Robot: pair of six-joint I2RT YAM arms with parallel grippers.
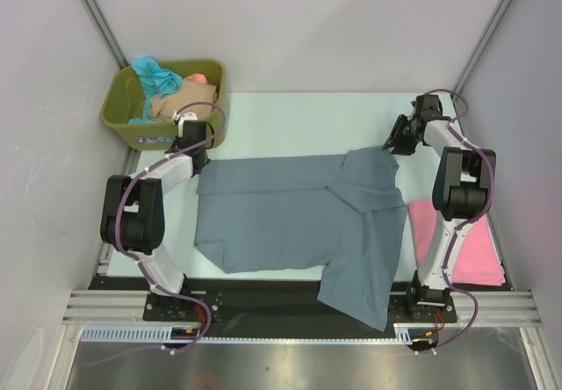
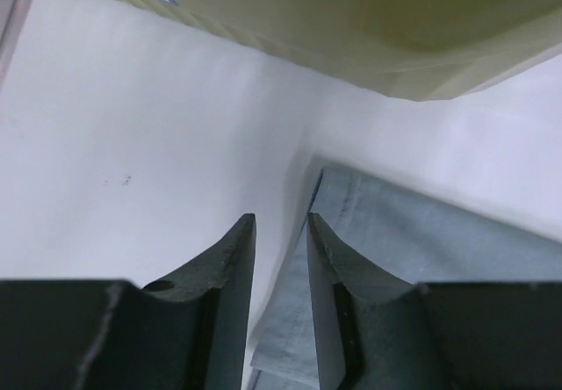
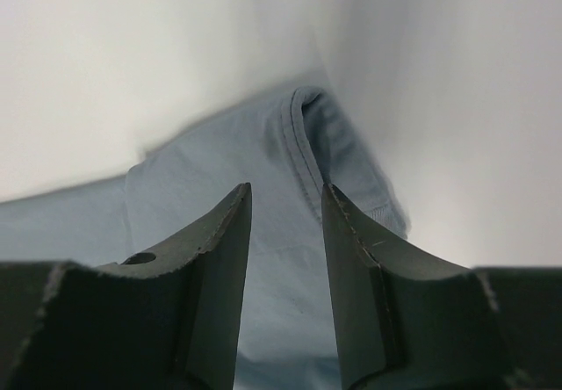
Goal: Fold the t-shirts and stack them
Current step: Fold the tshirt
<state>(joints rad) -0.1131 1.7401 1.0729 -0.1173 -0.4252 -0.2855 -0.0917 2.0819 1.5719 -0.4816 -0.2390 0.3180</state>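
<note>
Slate grey-blue t-shirt [image 1: 290,219] lies spread mid-table, its lower part draped over the near edge. At its far left corner the left gripper [image 2: 281,219] hovers, fingers slightly apart and empty. The right gripper [image 3: 285,188] is likewise parted at its far right corner. A pink t-shirt [image 1: 474,241] lies to its right, and an olive tub [image 1: 118,113] of t-shirts stands beyond its far left corner.
</note>
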